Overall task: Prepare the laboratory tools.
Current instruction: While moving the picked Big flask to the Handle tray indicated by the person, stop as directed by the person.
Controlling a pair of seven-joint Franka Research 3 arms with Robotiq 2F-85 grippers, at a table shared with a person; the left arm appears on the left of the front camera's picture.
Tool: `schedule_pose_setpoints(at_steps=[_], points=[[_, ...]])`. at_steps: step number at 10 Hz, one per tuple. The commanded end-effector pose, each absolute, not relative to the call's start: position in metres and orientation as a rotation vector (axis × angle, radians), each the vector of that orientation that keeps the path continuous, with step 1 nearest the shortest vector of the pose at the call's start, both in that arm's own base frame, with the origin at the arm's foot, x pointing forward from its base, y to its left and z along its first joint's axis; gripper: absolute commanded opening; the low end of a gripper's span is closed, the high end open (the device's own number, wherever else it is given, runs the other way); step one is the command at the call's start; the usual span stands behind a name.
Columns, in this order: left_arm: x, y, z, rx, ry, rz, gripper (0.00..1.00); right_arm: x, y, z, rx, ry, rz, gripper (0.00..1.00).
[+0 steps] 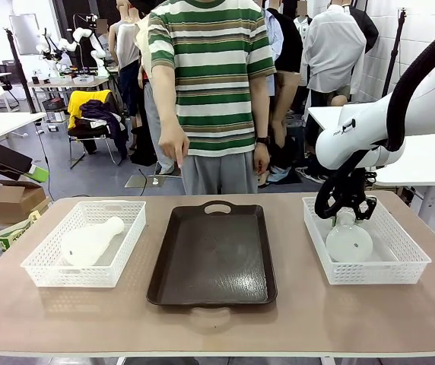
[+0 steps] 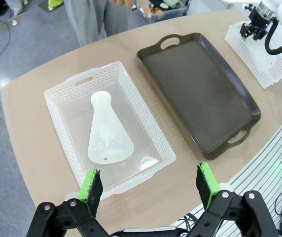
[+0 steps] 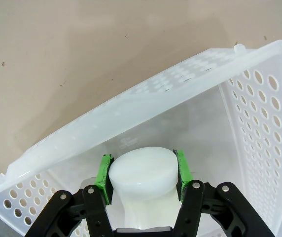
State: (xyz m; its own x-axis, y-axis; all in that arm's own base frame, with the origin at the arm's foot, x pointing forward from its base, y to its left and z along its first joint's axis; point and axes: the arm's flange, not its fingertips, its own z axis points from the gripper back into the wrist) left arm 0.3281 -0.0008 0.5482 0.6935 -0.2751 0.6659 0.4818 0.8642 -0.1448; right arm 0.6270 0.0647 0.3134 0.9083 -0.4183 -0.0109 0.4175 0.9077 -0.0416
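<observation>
While the right gripper (image 3: 142, 169) pinches its green pads (image 3: 104, 177) on the neck of a flask (image 1: 348, 242) lying on its side in the right basket (image 1: 409, 252), the left gripper (image 2: 149, 186) hangs wide open high up to the left of the second flask (image 2: 109, 134), which lies on its side in the left basket (image 2: 153, 133), with a dark tray (image 1: 214, 255) between the baskets.

You've got the left flask (image 1: 88, 243) and right flask (image 1: 348, 242) both frosted white, in white baskets (image 1: 46, 266) dotted with holes. Your tray (image 1: 214, 251) is dark brown, the table (image 1: 293, 319) tan, the pads (image 2: 92, 190) bright green. The person's shirt (image 1: 210, 76) is striped green, white and brown.
</observation>
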Motion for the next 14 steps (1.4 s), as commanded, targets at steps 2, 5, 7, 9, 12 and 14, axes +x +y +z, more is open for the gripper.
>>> schedule_pose_setpoints(at_steps=[2,5,7,9,12,14], points=[[0.328,0.003,0.547,-0.314,-0.680,-0.449,1.00,0.627,0.064,0.313,-0.034,0.007,-0.434,0.00],[0.328,0.003,0.547,-0.314,-0.680,-0.449,1.00,0.627,0.064,0.313,-0.034,0.007,-0.434,0.00],[0.328,0.003,0.547,-0.314,-0.680,-0.449,1.00,0.627,0.064,0.313,-0.034,0.007,-0.434,0.00],[0.328,0.003,0.547,-0.314,-0.680,-0.449,1.00,0.627,0.064,0.313,-0.034,0.007,-0.434,0.00],[0.328,0.003,0.547,-0.314,-0.680,-0.449,1.00,0.627,0.065,0.313,-0.039,0.020,-0.431,0.00],[0.328,0.003,0.547,-0.314,-0.680,-0.449,1.00,0.617,0.064,0.334,-0.032,0.018,-0.457,0.00]])
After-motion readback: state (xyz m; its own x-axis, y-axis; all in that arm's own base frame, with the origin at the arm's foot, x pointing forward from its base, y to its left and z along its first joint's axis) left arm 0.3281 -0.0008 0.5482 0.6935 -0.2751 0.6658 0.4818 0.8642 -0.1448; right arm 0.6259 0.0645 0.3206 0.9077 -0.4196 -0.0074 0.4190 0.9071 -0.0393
